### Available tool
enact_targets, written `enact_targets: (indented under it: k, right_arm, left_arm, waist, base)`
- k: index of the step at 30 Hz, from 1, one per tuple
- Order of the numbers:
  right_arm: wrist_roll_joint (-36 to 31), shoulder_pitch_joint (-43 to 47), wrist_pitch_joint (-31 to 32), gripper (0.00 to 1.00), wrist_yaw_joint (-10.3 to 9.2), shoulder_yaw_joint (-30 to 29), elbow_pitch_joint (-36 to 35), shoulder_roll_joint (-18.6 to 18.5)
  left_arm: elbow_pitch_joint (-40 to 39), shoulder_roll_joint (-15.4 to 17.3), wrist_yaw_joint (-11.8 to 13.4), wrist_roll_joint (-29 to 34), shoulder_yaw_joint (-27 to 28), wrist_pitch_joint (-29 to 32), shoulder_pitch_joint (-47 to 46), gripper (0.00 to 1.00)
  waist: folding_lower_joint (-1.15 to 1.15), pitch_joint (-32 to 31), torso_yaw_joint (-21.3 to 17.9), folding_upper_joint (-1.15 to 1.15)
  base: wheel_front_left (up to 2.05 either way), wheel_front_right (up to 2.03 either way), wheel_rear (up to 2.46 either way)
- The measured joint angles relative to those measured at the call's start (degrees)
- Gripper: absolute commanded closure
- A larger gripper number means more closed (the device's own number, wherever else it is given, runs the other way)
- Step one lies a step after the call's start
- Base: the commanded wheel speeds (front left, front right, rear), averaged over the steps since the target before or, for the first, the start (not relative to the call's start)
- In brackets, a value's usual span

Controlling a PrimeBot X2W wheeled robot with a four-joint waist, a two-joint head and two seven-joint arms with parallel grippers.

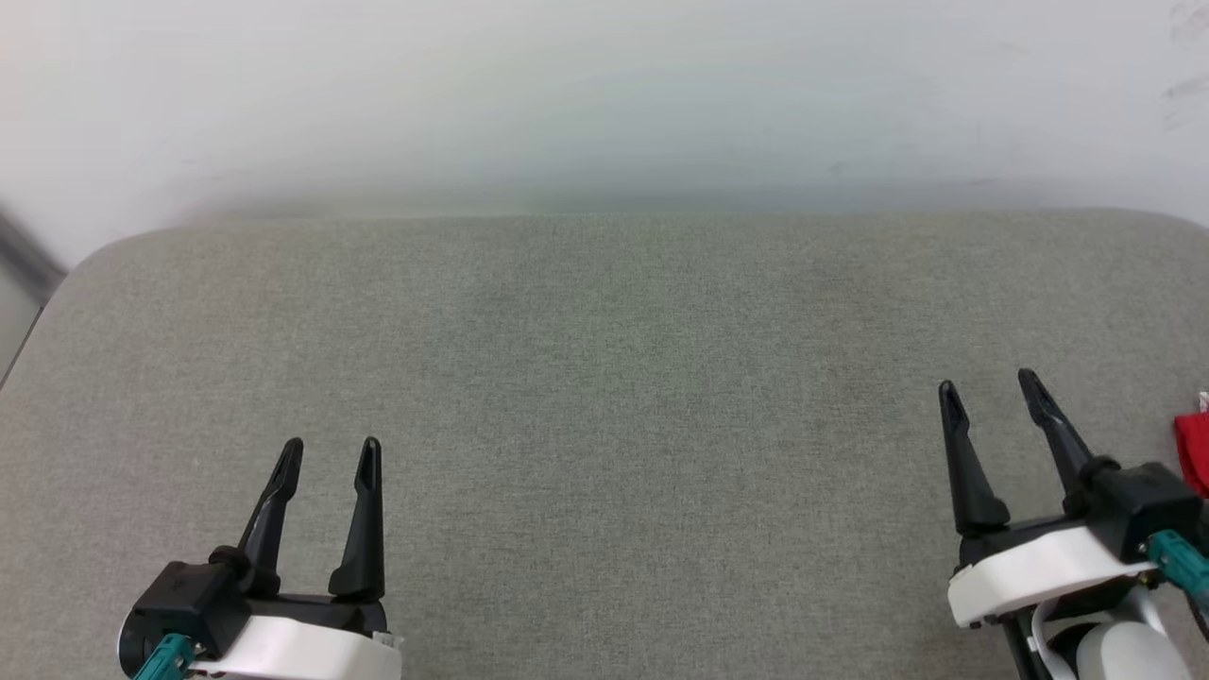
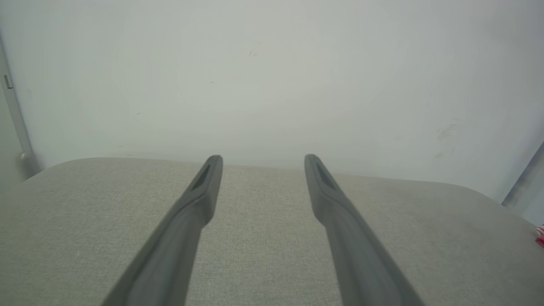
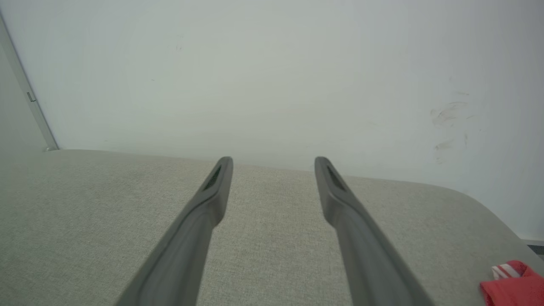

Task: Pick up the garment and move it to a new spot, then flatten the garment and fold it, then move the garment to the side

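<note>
Standing open and empty: two grippers above grey fabric, garment off to the right

The left gripper (image 1: 332, 444) sits at the lower left of the head view, its two dark fingers parted with a clear gap and nothing between them. Its own wrist view shows the same: both fingers spread, with bare fabric in the gap. The right gripper (image 1: 988, 382) is at the lower right of the head view, a little farther up the picture than the left. It leans slightly towards the robot's left, its fingers are just as far apart, and it holds nothing. The two grippers are well apart from each other.

Under and ahead of both lies a broad grey fabric surface (image 1: 604, 378) with rounded far corners, which meets a pale wall (image 1: 604, 94) at the back. The fingertips do not touch the fabric.

The garment (image 1: 1195, 449) is a small patch of red cloth cut off by the right edge of the head view, lying on the fabric just beside the right gripper's dark wrist block, on its outer side. In the right wrist view it appears at the lower right corner as crumpled red cloth with a bit of red-white striped trim (image 3: 512, 284). It lies apart from the fingers. No lettering can be made out.
</note>
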Motion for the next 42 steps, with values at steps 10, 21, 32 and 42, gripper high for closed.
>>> enact_targets:
  k: [10,21,32,42]
  right_arm:
    - [0.1,1.1,-2.2,0.00,0.00,0.4,2.5,1.7]
    - [-0.2,1.0,-2.4,0.00,0.00,-0.1,2.4,1.9]
    - [-0.8,1.2,-2.1,1.00,0.03,1.8,3.1,2.0]
    - [6.9,2.4,-0.6,1.00,0.02,1.6,5.8,2.0]
  left_arm:
    - [1.4,0.0,0.0,-0.1,0.0,0.0,1.1,0.00]
    - [1.7,-0.6,0.0,-0.7,0.6,0.0,1.3,0.00]
    - [1.4,-0.6,0.0,-1.5,0.8,0.0,1.3,1.00]
    - [4.6,-1.3,0.0,-8.2,0.7,1.6,2.3,1.00]
  waist:
    - [0.01,-1.2,-0.8,0.00]
    - [0.02,-1.5,-0.8,0.00]
    - [0.02,-1.0,-0.7,0.00]
    - [0.02,-1.0,-0.8,0.00]
  base:
    - [0.00,0.00,0.00]
    - [0.00,0.00,0.00]
    - [0.00,0.00,0.00]
    - [0.00,0.00,0.00]
